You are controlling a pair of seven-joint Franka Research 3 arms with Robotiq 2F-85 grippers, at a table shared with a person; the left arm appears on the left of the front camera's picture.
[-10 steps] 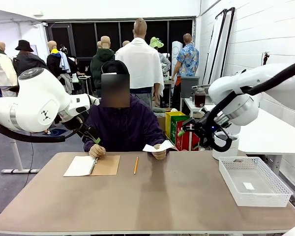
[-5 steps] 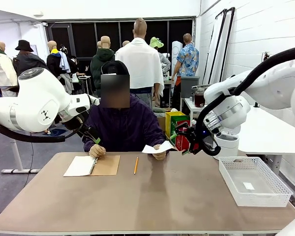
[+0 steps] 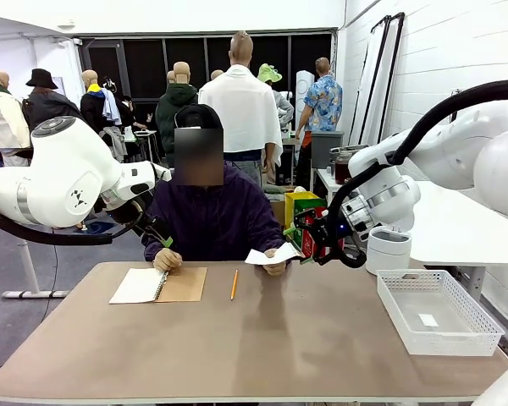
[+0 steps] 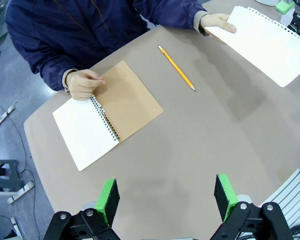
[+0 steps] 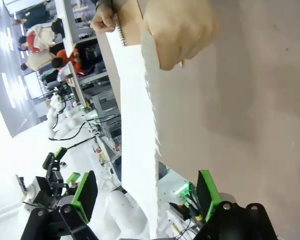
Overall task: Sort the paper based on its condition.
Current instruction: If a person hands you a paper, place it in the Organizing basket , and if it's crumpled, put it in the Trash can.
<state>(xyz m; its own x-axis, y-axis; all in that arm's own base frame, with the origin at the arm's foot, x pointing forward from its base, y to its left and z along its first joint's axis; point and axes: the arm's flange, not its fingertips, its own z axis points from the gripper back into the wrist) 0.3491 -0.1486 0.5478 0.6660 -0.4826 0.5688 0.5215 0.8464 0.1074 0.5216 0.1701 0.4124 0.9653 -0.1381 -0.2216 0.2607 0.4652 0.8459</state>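
Paper [image 3: 269,253], held above the tabletop [image 3: 262,338] by the person's hand [image 3: 276,266], points its long axis at the nearby right jaws, wide open and empty; the left jaws, open too, hang well apart.

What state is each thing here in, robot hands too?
sheet: off the table, held by the person's hand
notebook: open, on the table
pencil: lying loose on the table
basket: one small white scrap inside
left hand: open, above the table
right hand: open, sheet between its fingers
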